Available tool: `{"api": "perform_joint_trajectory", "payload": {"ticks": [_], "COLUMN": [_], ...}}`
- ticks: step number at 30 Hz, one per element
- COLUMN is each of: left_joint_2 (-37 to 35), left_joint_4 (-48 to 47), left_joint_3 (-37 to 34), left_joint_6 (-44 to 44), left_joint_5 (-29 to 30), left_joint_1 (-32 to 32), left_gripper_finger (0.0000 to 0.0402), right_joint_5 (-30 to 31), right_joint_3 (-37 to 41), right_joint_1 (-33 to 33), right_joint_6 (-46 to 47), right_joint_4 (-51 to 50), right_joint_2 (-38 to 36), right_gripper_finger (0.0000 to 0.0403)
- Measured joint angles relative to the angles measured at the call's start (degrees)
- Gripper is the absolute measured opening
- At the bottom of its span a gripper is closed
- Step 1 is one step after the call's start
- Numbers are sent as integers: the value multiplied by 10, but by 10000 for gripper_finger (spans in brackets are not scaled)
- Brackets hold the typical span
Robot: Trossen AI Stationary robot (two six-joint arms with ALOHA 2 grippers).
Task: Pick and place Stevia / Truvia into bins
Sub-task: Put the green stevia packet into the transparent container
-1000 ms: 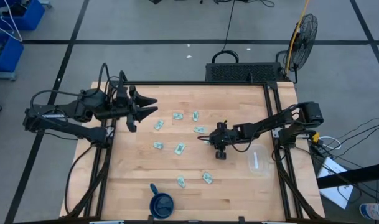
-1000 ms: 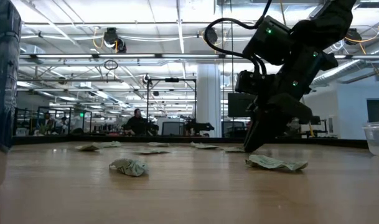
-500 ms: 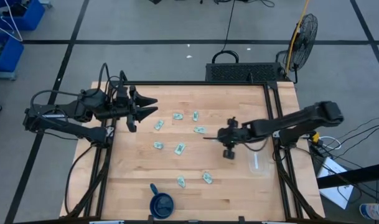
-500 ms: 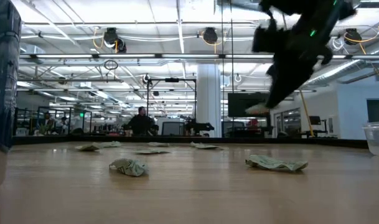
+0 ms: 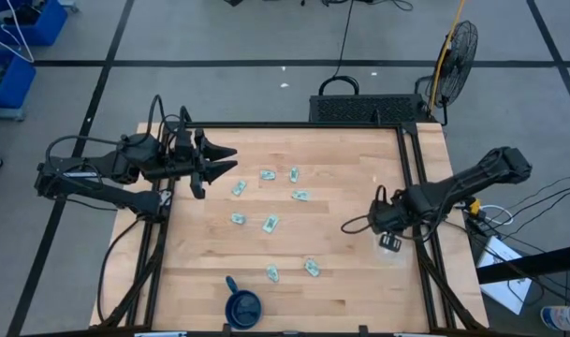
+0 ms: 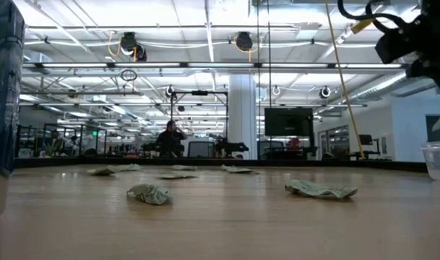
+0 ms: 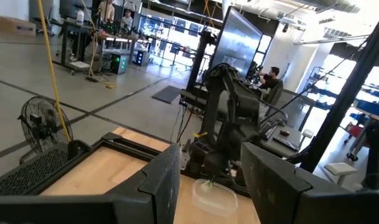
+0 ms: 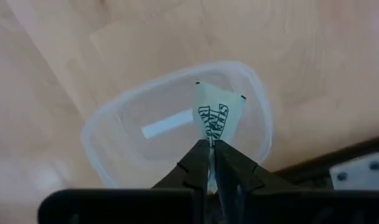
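Nearest us, in the right wrist view, our right hand [image 8: 211,152] pinches a Stevia sachet [image 8: 218,120] directly over the clear bin [image 8: 114,127], so we judge this the placing step, and the next move calls only for parting the fingers to let it fall inside. Only that view shows the grip; the high view gives the layout instead, with the bin [image 5: 386,245] at about four o'clock on the counter [image 5: 350,281], loose sachets [image 5: 270,224] scattered mid-counter, and, farthest off at ten o'clock, our left hand [image 5: 214,161] waiting with fingers spread.
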State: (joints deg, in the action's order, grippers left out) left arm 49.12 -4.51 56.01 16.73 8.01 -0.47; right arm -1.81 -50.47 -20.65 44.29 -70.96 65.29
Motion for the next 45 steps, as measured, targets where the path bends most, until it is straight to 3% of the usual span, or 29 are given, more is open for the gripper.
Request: {"api": "perform_joint_trajectory", "payload": {"ticks": [7,15,26,31,38,42,45], "left_joint_2": [0,0,0,0,0,0,0], "left_joint_4": [0,0,0,0,0,0,0], "left_joint_3": [0,0,0,0,0,0,0], "left_joint_6": [0,0,0,0,0,0,0], "left_joint_5": [0,0,0,0,1,2,2], "left_joint_1": [0,0,0,0,0,0,0], "left_gripper_finger": [175,175,175,175,175,175,175], "right_joint_5": [-44,-29,-31,-83,-137,-129,-68], "right_joint_3": [83,134,135,115,27,-17,-21], "right_joint_1": [-1,-1,-1,0,1,4,13], "right_joint_6": [-12,-6,14,29,30,1,-25], "right_joint_4": [48,108,110,105,88,146,278], "right_joint_2": [1,0,0,0,0,0,0], "right_gripper_finger": [18,22,107,129,129,130,130]}}
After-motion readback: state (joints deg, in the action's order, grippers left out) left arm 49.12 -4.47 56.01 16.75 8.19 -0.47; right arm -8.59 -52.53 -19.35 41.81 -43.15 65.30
